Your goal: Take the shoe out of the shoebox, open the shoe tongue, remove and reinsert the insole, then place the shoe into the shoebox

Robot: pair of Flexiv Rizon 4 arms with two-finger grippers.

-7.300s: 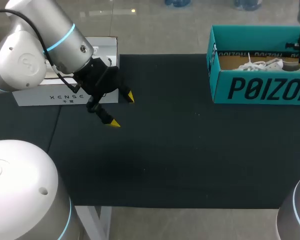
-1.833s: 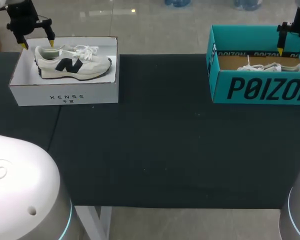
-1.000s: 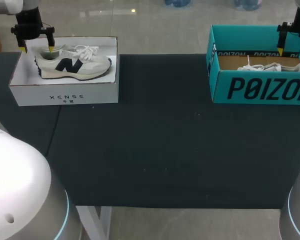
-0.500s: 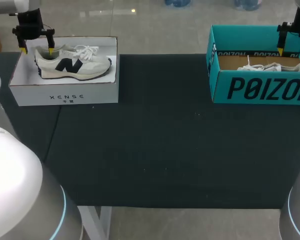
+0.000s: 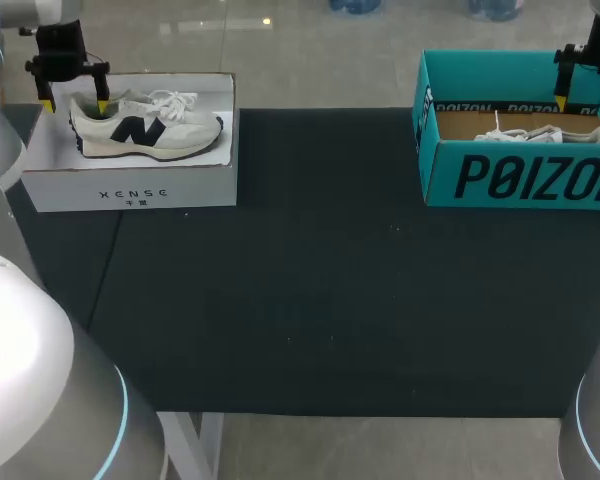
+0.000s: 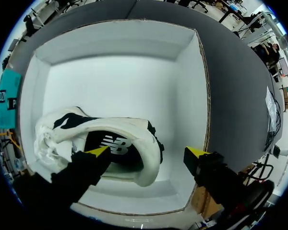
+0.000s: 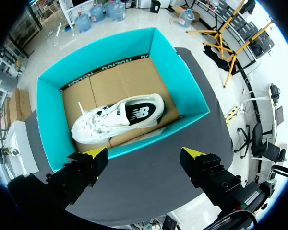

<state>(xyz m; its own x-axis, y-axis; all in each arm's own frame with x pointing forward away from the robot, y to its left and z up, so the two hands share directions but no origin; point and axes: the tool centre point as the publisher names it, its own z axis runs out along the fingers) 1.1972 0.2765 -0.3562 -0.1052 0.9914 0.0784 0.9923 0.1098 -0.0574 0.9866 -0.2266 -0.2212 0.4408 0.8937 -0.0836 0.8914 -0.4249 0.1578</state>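
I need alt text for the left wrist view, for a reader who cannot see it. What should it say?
The open left gripper hangs over a white shoe that lies in a white box, its yellow-tipped fingers spread to either side of the heel. The box stands on a dark table.

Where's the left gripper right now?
In the head view, the left gripper hovers at far left, fingers open, over the heel of the shoe in the white shoebox.

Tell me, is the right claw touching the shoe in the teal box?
Apart. The right wrist view shows the right gripper open, the whole shoe lying ahead of it, a wall of the teal box between.
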